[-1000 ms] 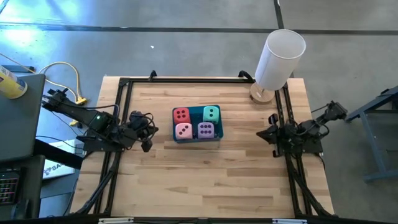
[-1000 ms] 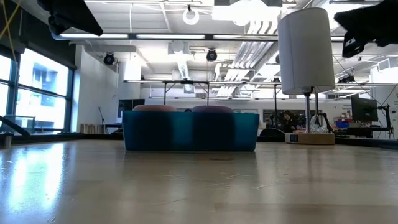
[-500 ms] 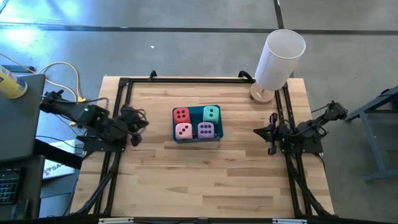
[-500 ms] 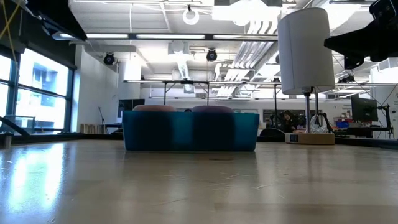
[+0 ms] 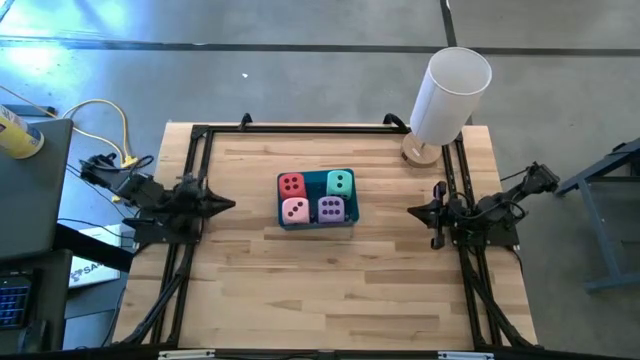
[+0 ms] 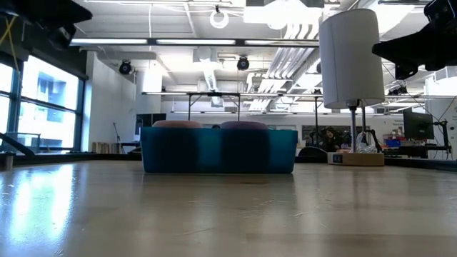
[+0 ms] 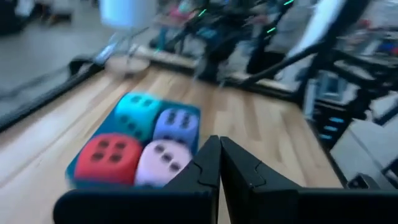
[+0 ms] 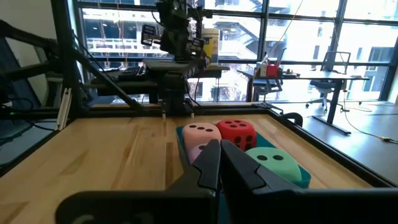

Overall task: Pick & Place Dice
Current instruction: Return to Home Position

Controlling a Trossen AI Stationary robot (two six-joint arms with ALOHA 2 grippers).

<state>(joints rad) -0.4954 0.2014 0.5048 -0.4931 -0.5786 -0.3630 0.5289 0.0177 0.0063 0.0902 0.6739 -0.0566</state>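
I see all four dice (image 5: 295, 209) packed in the tray (image 5: 315, 227); they look soft and light, best pinched across opposite faces; left gripper (image 5: 224, 205) and right gripper (image 5: 414, 211) both closed, empty, well apart from it.

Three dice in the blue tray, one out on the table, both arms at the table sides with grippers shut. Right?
Not quite. All four dice sit in the blue tray: red die, teal die, pink die, purple die. None lies out on the table, as the high view shows. The rest holds: left gripper and right gripper are at the table sides, shut.
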